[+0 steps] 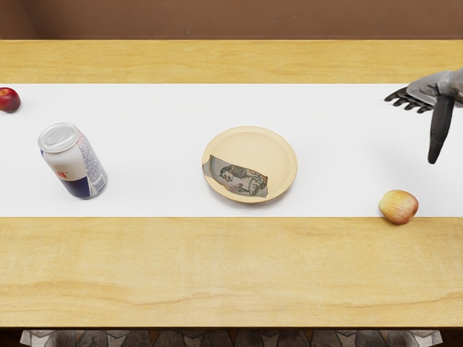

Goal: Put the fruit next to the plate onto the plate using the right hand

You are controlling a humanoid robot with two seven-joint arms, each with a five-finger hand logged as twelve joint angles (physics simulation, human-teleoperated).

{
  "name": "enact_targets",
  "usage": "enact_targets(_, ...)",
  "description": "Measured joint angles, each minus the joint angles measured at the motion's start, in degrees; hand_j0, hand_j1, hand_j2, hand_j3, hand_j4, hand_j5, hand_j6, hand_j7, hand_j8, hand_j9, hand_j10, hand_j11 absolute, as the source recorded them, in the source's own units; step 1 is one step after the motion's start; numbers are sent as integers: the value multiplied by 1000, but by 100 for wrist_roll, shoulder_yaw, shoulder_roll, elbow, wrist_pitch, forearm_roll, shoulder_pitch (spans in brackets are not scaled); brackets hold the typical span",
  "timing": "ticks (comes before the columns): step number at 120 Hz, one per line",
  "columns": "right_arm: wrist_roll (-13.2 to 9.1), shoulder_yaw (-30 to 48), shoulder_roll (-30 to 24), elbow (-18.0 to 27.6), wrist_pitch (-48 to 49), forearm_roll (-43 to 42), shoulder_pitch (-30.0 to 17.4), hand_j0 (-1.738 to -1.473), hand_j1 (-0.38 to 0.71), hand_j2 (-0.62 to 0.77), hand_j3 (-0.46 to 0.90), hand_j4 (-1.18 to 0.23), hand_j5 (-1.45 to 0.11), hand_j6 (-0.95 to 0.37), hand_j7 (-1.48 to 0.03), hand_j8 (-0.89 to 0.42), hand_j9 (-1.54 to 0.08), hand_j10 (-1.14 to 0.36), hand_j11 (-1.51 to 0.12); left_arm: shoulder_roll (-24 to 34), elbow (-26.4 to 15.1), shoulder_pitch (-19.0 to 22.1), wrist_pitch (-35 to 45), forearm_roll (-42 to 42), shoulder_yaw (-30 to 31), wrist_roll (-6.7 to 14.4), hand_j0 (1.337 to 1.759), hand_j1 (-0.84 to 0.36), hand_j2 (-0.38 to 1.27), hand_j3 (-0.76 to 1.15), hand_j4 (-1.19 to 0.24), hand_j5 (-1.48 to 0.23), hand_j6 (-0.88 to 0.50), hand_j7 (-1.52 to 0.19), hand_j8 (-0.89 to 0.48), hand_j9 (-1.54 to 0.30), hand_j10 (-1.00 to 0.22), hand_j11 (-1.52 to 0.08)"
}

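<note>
A yellow-red apple (398, 206) lies on the table at the right, at the front edge of the white runner. A tan plate (249, 163) with a printed picture on its lower part sits in the middle. My right hand (423, 108) comes in from the right edge, above and behind the apple and well clear of it. Its fingers are spread and hold nothing. The thumb (439, 130) points down toward the table.
A white and blue drink can (71, 160) stands at the left of the white runner (145, 116). A small red apple (9, 99) lies at the far left edge. Wooden table (231, 267) surface runs along the front and back.
</note>
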Motion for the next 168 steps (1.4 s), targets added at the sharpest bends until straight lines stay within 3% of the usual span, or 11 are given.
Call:
enact_targets(50,-19,160,36,172,0,279,158,-1658,-349,0,0,-5,-1,-6,0,-5,0,-3,0,0,0,0,0,-2,0,0,1658,339,2,0,-9,-11,-9,-11,-9,-11,-9,-11)
enact_targets(80,-19,208,-354,1205,0,252,89,-1658,-349,0,0,-4,-1,-6,0,-5,0,-3,0,0,1,0,0,-1,0,0,1658,339,2,0,-9,-11,-9,-11,-9,-11,-9,-11)
enact_targets(110,-19,207,-683,2281,-712,-697,-491,-1658,-349,0,0,-5,-1,-7,0,-6,0,-4,0,0,-1,0,0,-1,0,0,1658,339,2,0,-9,-11,-9,-11,-9,-11,-9,-11)
enact_targets(138,-19,206,-730,2716,-1913,-1298,-1118,-1658,-349,1,0,-6,-1,-9,0,-7,-1,-5,0,0,-1,0,0,-1,0,0,1658,339,2,0,-9,-11,-9,-11,-9,-11,-9,-11)
enact_targets(168,-19,206,-806,3240,-2473,-1786,-1708,-1658,-349,1,0,-7,-1,-10,0,-8,-1,-6,0,0,-2,0,0,0,0,0,1658,339,2,0,-9,-11,-9,-11,-9,-11,-9,-11)
